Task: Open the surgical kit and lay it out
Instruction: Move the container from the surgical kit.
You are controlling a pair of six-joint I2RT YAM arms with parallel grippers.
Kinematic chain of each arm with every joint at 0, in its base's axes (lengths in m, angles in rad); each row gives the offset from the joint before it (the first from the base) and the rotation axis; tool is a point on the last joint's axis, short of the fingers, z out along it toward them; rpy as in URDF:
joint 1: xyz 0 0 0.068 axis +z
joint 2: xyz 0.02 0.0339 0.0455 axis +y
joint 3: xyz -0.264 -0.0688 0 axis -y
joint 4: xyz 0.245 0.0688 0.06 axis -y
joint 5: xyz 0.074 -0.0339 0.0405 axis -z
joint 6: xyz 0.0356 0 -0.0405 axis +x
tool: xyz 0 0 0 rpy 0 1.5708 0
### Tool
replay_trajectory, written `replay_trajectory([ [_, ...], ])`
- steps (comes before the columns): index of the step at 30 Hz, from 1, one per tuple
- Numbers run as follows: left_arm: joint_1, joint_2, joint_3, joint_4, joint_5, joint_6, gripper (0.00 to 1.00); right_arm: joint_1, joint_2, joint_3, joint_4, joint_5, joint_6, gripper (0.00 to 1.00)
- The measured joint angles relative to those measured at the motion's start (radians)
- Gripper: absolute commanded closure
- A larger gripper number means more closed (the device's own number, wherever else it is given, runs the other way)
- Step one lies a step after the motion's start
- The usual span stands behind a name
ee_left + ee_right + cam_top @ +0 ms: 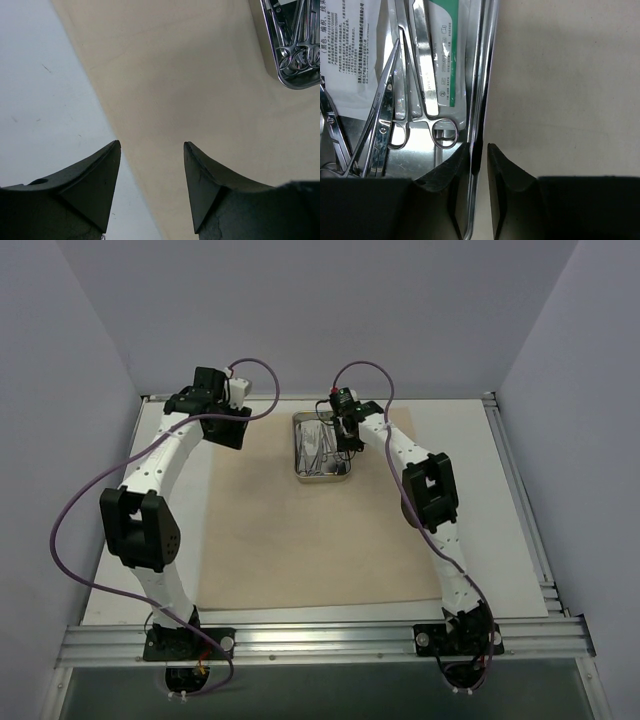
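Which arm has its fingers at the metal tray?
The right arm's fingers straddle the rim of the steel tray, one inside, one outside. The left arm's fingers hang open over the edge of the beige cloth, apart from it.

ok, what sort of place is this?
Probably a lab robot test cell, not an operating room: plain pale walls boxing in the table, an aluminium rail at its near edge, a steel tray of instruments on beige cloth.
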Motion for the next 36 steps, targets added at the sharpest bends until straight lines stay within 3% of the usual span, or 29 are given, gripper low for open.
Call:
replay_trajectory([
  [6,0.000,0.019,-0.006,0.014,-0.003,-0.019,0.37,-0.006,0.000,0.000,0.005,-0.013,0.004,1.00],
  [14,-0.002,0.076,-0.013,0.027,0.005,-0.079,0.38,-0.005,-0.035,-0.082,0.090,-0.054,0.049,1.00],
  [20,-0.005,0.126,-0.012,0.048,0.005,-0.134,0.37,0.029,-0.042,-0.095,0.097,-0.051,0.180,1.00],
  [33,-0.051,0.271,0.076,0.086,0.039,-0.230,0.37,0.091,-0.044,-0.126,0.173,-0.095,0.330,1.00],
  [36,-0.053,0.277,0.086,0.105,0.043,-0.239,0.38,0.110,-0.044,-0.129,0.185,-0.118,0.345,0.96],
])
